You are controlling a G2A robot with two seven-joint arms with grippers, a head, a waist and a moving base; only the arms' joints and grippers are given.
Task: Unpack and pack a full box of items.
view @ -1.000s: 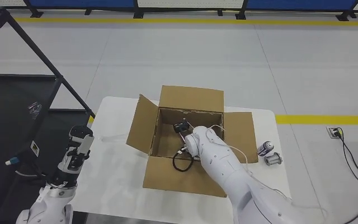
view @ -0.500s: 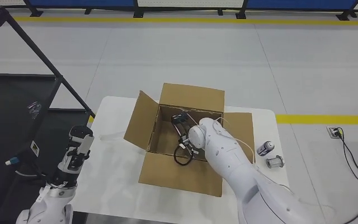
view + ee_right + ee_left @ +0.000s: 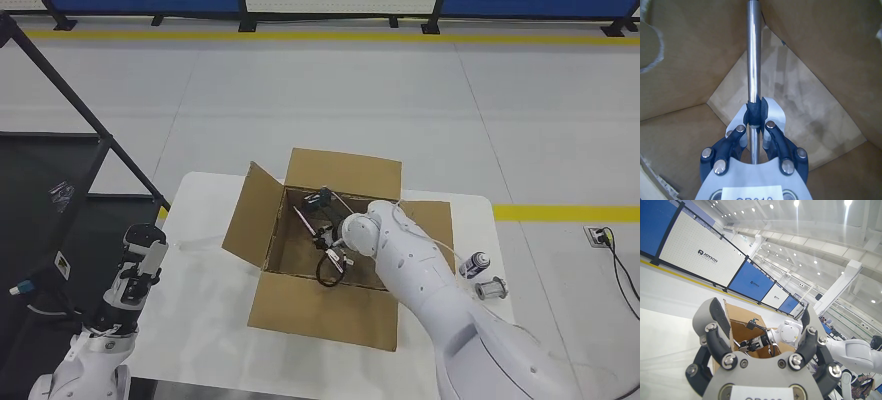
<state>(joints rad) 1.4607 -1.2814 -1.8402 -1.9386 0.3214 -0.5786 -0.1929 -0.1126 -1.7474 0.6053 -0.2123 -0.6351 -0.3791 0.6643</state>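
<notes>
An open cardboard box [image 3: 300, 310] stands mid-table with its flaps spread. My right gripper [image 3: 755, 107] is inside it, shut on a shiny metal rod [image 3: 753, 56] that runs up along the box's inner corner; bare cardboard floor lies beneath. From above, the right gripper [image 3: 322, 238] sits near the middle of the box, with the rod [image 3: 305, 214] slanting toward the far left corner. My left gripper [image 3: 762, 306] is open, holds nothing and points at the box [image 3: 738, 328] from the table's left side. In the top view the left gripper [image 3: 148, 252] hangs over the table's left edge.
A small can [image 3: 474, 264] and a metal cylinder [image 3: 490, 287] lie on the white table [image 3: 210, 300] right of the box. A black frame [image 3: 80, 110] with dark netting stands at the far left.
My right gripper has moved inside the box from its near side toward the far wall, tilting the rod up. The box has shifted slightly left. The left arm stayed still.
</notes>
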